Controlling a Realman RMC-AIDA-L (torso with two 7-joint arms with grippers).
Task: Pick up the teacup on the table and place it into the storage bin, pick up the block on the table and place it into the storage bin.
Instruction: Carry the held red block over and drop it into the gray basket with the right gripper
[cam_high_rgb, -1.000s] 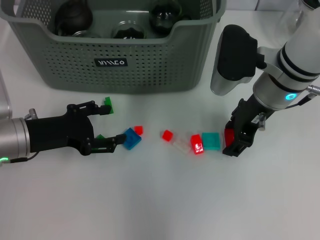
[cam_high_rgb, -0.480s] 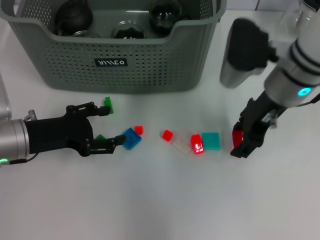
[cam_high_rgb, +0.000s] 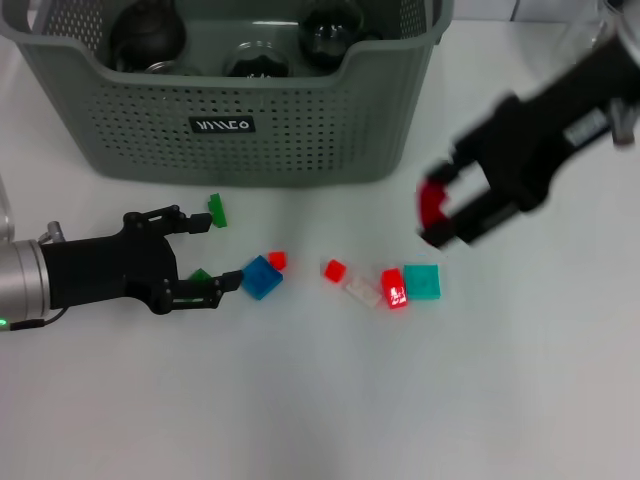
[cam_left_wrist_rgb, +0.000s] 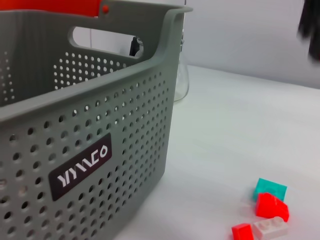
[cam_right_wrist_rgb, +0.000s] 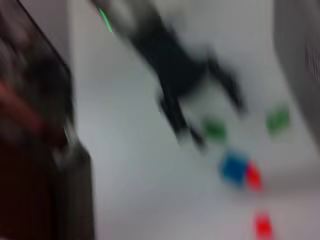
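The grey-green storage bin (cam_high_rgb: 250, 110) stands at the back, and its label (cam_left_wrist_rgb: 80, 167) shows in the left wrist view. Dark round vessels (cam_high_rgb: 147, 35) lie inside it; no teacup shows on the table. My right gripper (cam_high_rgb: 441, 206), blurred by motion, hangs above the table right of the bin's front corner, shut on a red block (cam_high_rgb: 430, 203). My left gripper (cam_high_rgb: 205, 255) rests open at the left, just above the table. A small green block (cam_high_rgb: 200, 274) sits between its fingers, and a blue block (cam_high_rgb: 261, 277) lies just off its near fingertip.
More blocks lie in a row on the table: green (cam_high_rgb: 217, 210), small red (cam_high_rgb: 277, 260), red (cam_high_rgb: 334, 270), clear (cam_high_rgb: 358, 290), red (cam_high_rgb: 394, 288) and teal (cam_high_rgb: 421, 282). A glass flask (cam_left_wrist_rgb: 181, 75) stands behind the bin's right corner.
My right gripper has lifted the red block from the row's right end and swung it up and left toward the bin. The left gripper has edged slightly left.
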